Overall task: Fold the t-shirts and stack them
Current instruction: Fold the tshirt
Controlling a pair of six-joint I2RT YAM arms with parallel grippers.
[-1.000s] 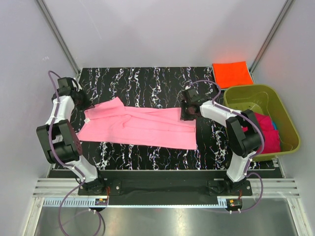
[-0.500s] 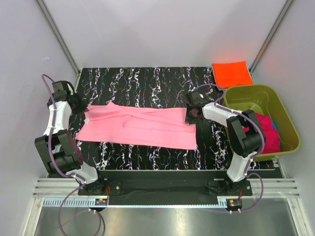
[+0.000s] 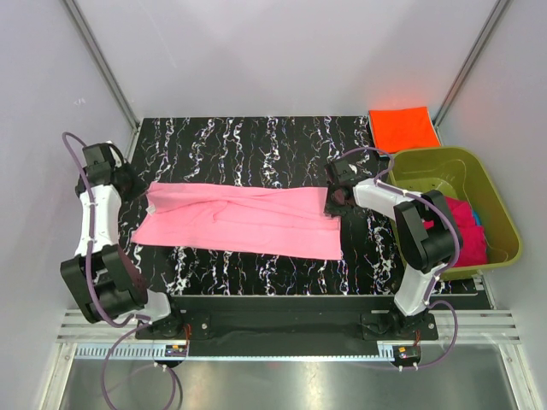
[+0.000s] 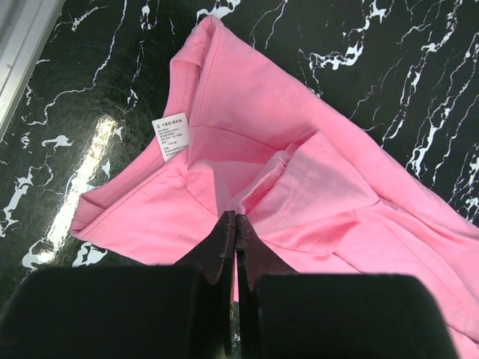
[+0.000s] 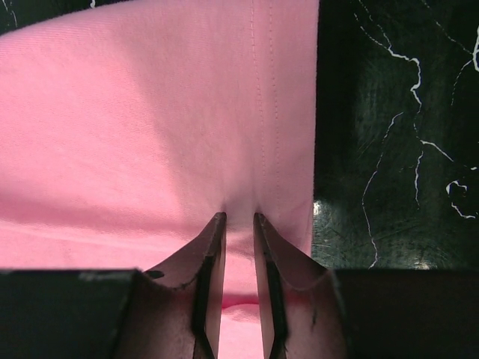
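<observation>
Both pairs of jaws are at the same garment: the left gripper is pressing its jaws fully together on a pinch of fabric just below the neckline of the light pink t-shirt, near its white label, while the right gripper is holding its jaws narrowly apart with the stitched hem puckering between them, so it is not yet clamping that end. Between the two grippers the pink shirt is lying stretched lengthwise across the middle of the marbled table, collar toward the left arm and hem toward the right, with its sides apparently already turned in over the body. Beyond it, the orange t-shirt is resting as a neat flat square at the far right corner, which I am taking as the one finished fold and the base of the stack. Inside the olive tub the magenta t-shirt is lying bunched, with a sliver of the blue t-shirt showing beside it; both are waiting unfolded. By my reckoning, the job is sitting under halfway.
</observation>
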